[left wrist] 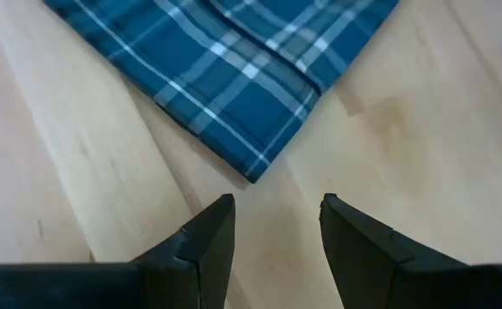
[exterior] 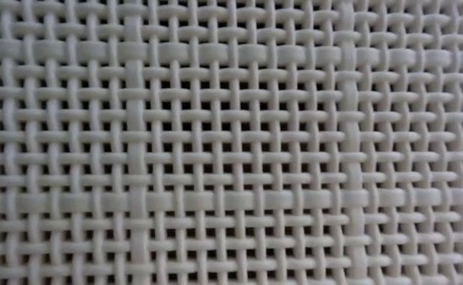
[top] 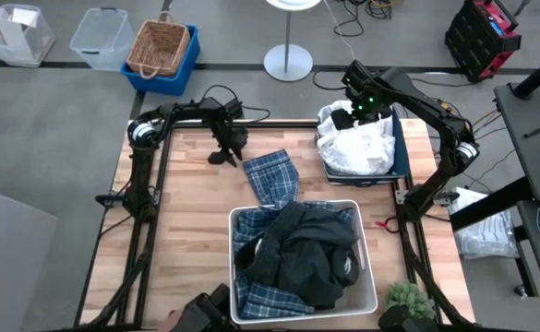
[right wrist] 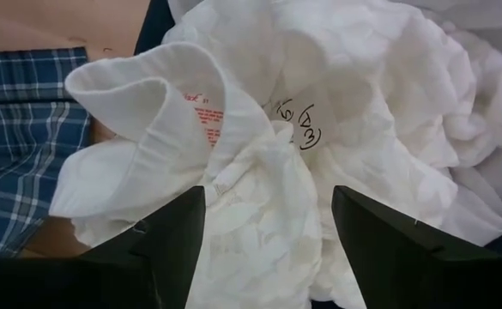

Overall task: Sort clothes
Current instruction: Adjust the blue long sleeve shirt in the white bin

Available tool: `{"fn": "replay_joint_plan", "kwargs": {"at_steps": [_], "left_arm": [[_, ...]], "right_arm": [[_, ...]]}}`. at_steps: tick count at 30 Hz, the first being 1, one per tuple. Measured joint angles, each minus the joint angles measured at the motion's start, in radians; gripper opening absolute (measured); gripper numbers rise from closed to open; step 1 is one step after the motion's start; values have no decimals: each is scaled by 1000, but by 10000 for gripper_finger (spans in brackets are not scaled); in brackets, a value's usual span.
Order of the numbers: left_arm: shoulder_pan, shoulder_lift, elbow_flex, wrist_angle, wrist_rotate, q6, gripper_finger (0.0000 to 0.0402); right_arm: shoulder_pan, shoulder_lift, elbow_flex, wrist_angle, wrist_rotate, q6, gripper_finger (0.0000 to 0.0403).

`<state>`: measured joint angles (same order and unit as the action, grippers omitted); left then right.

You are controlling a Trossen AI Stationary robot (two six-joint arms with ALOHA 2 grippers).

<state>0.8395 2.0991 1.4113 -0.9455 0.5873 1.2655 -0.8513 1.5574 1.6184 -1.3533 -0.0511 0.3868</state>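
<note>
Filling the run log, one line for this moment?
left gripper: open, empty, by plaid garment corner | right gripper: open over white garment

Grey floor (top: 48,138); wicker basket (top: 162,46); white lamp base (top: 288,63).

White basket weave (exterior: 231,142) filled the low view, hiding desk and arms. The plaid garment (left wrist: 233,69) and white clothes (right wrist: 319,154) ran past the wrist views' edges.

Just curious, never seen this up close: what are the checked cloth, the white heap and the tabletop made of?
Checked cloth: looks like woven cotton, matte, with a stitched hem. White heap: soft crumpled fabric, probably cotton, with a printed label inside. Tabletop: pale wood, smooth, with visible grain and plank joints.
</note>
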Motion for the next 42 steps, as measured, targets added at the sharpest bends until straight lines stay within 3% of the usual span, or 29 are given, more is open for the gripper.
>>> {"fn": "replay_joint_plan", "kwargs": {"at_steps": [16, 30, 37, 42], "left_arm": [[-30, 2, -7, 107, -65, 148, 152], [-36, 8, -22, 212, -20, 270, 152], [-42, 8, -26, 209, 10, 190, 152], [-53, 3, -26, 176, 98, 102, 152]], "right_arm": [[0, 0, 0, 10, 0, 4, 244], [0, 2, 0, 26, -1, -5, 237], [0, 2, 0, 27, -1, -18, 245], [0, 2, 0, 26, -3, -20, 243]]}}
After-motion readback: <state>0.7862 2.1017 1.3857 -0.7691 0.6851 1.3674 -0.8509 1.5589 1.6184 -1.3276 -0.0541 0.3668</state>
